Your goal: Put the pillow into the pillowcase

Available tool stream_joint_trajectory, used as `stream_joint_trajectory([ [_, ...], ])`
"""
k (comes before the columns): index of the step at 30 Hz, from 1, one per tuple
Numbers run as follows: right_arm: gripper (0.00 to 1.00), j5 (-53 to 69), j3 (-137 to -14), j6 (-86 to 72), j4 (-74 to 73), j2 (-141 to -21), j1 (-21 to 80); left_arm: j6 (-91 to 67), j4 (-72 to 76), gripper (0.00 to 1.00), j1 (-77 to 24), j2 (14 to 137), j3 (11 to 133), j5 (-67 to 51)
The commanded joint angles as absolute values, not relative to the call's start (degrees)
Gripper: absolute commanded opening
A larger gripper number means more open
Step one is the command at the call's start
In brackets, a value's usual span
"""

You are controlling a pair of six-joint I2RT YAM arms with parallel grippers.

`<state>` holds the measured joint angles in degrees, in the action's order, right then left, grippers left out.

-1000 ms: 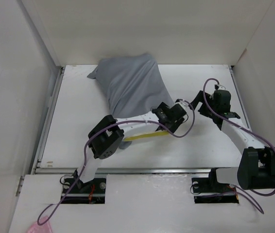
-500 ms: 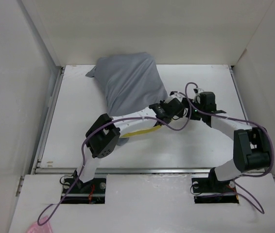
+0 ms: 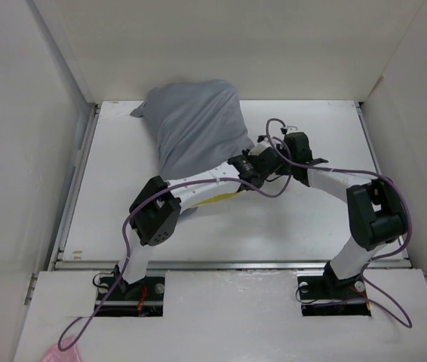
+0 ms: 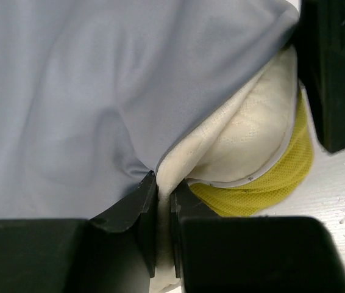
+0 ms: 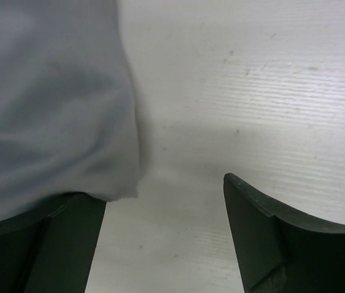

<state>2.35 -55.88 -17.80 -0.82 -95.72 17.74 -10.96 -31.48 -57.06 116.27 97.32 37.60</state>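
The grey pillowcase (image 3: 195, 136) lies bulging at the back of the table with the pillow mostly inside it. In the top view only a yellow strip of the pillow (image 3: 215, 200) shows under the left arm. In the left wrist view the cream pillow (image 4: 252, 131) and its yellow band stick out from under the pillowcase (image 4: 99, 91). My left gripper (image 4: 163, 190) is shut on a cream fold of the pillow's corner. My right gripper (image 5: 163, 204) stands open over the table, the pillowcase (image 5: 50, 104) edge lying over its left finger (image 5: 56, 244).
The white table (image 3: 304, 219) sits inside white walls on three sides. Both grippers crowd together at the pillowcase's right corner, left gripper (image 3: 257, 160) beside right gripper (image 3: 283, 149). Purple cables loop over both wrists.
My left gripper has shut on the pillow's corner. The right arm has swung left to the pillowcase's edge, its jaws narrowing slightly. The pillowcase has shifted a little left.
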Motion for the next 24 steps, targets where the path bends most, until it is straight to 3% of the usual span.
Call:
stream_joint_trajectory([
  [1, 0.81, -3.69, -58.45, -18.72, 3.34, -97.55, 17.84, -12.13, -33.57, 0.00, -55.99, 110.40, 102.03, 44.12],
  [5, 0.76, -0.72, -61.43, -18.19, 6.93, -101.33, 19.85, -11.61, -32.96, 0.00, -55.99, 109.25, 102.04, 44.12],
  [8, 0.67, 1.84, -65.64, -16.17, 9.22, -103.54, 22.23, -11.07, -32.43, 0.00, -55.99, 109.25, 102.04, 44.12],
  [10, 0.49, 3.94, -66.18, -15.12, 14.03, -104.24, 23.47, -11.07, -31.90, 0.00, -55.37, 109.77, 102.04, 44.65],
  [12, 0.05, 9.80, -65.65, -14.50, 18.17, -104.24, 23.47, -11.07, -31.38, 0.00, -54.06, 110.30, 102.74, 44.65],
  [13, 0.00, 11.41, -64.87, -14.50, 20.63, -103.63, 23.47, -11.07, -31.38, 0.00, -54.05, 110.30, 102.74, 44.65],
  [20, 0.00, 9.41, -55.40, -18.46, 21.19, -93.45, 22.85, -12.74, -31.99, 0.00, -49.66, 111.36, 104.68, 44.74],
  [24, 0.00, 7.73, -49.05, -20.04, 14.27, -76.88, 22.85, -15.63, -33.74, 0.02, -47.38, 115.21, 109.32, 44.03],
])
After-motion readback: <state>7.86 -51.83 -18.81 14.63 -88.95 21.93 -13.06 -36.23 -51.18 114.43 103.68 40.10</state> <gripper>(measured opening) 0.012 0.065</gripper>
